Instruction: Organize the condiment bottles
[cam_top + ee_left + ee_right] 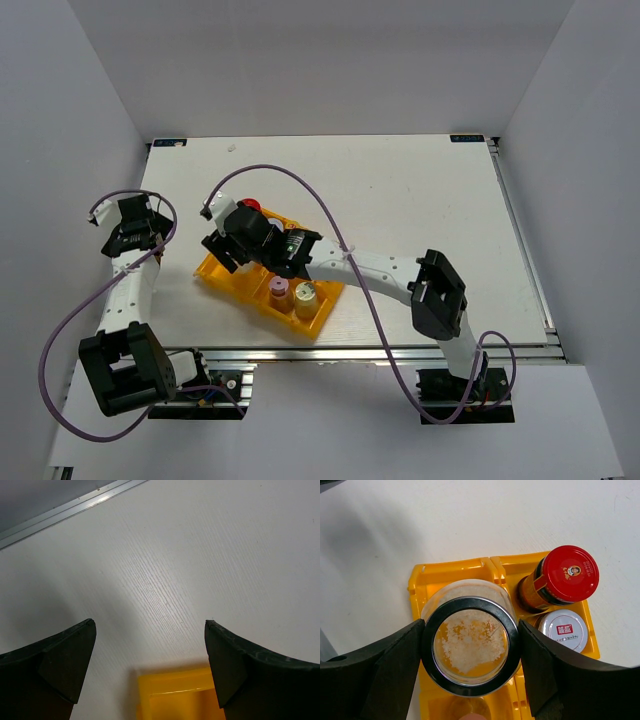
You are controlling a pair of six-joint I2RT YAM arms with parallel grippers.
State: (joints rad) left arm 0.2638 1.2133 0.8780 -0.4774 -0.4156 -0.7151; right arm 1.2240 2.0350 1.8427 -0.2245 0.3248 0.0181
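Right wrist view: the wide clear glass jar (470,652), pale grains spread across its bottom, fills the lower middle of the frame. The right gripper (471,630) pinches it, one dark finger against each side of its black rim. It sits over the left-hand compartments of the yellow tray (427,577); whether it rests in the tray or hangs above it cannot be told. To its right, a red-capped jar (570,573) stands in the tray's upper right compartment, with a silver-capped jar (563,630) just below it. In the top external view, a pink-capped bottle (278,290) and a yellow-capped bottle (305,297) stand side by side at the tray's lower right end. At the left of that frame, the left gripper (150,625) has its jaws spread wide and empty over the white table (200,555), a corner of the tray at the bottom edge of its own view.
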